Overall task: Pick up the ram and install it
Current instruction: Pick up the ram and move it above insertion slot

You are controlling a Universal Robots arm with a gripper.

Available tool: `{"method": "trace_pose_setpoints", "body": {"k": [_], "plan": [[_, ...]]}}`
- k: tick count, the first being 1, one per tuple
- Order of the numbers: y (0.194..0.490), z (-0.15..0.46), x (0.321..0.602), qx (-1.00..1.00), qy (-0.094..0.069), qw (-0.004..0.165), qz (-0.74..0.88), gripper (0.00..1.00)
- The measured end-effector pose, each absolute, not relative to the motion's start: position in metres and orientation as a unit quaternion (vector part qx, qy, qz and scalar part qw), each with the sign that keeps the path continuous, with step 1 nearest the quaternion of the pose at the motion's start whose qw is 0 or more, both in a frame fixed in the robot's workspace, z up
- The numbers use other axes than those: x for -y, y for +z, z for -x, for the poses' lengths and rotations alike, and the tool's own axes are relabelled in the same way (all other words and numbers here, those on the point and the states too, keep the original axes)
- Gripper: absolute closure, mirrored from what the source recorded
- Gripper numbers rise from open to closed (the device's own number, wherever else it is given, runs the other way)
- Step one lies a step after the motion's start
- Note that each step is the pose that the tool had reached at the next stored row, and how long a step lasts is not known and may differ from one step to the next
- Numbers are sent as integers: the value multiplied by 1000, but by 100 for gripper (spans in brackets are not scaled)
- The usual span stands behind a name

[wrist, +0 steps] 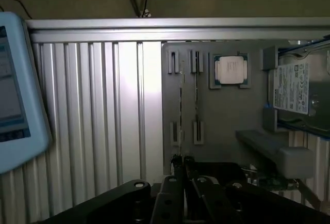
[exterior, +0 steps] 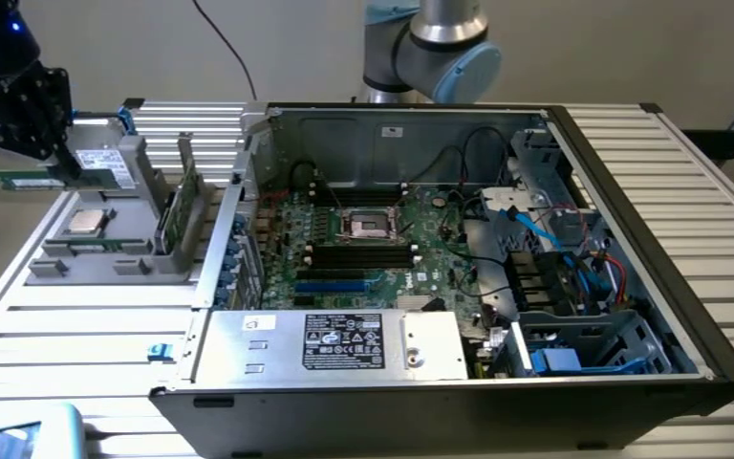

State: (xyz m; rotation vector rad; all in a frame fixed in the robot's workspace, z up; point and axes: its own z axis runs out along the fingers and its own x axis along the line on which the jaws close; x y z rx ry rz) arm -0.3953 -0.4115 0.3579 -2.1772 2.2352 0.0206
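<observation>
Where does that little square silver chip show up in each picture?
Exterior view: silver chip lies on the grey tray at the exterior view's left, outside the computer case.
Wrist view: silver chip sits in its square recess beside two narrow slots.
Shared landmark: the grey tray.

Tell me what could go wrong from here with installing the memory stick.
The long thin green ram stick juts sideways from the shut end effector; it could tilt or slip in transit.
It hangs outside the open black computer case, whose wall it could clip.
The black motherboard slots are narrow, so slight misalignment could jam it.
</observation>
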Motion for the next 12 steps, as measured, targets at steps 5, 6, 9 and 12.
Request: {"method": "trace_pose_setpoints", "body": {"k": [5,6,9,12], "plan": [[381,373,412,-716,8,11,698,87],[385,368,412,-716,8,12,698,87],[397,355,413,-716,9,12,698,87],[407,341,413,-716,9,12,698,87]]}}
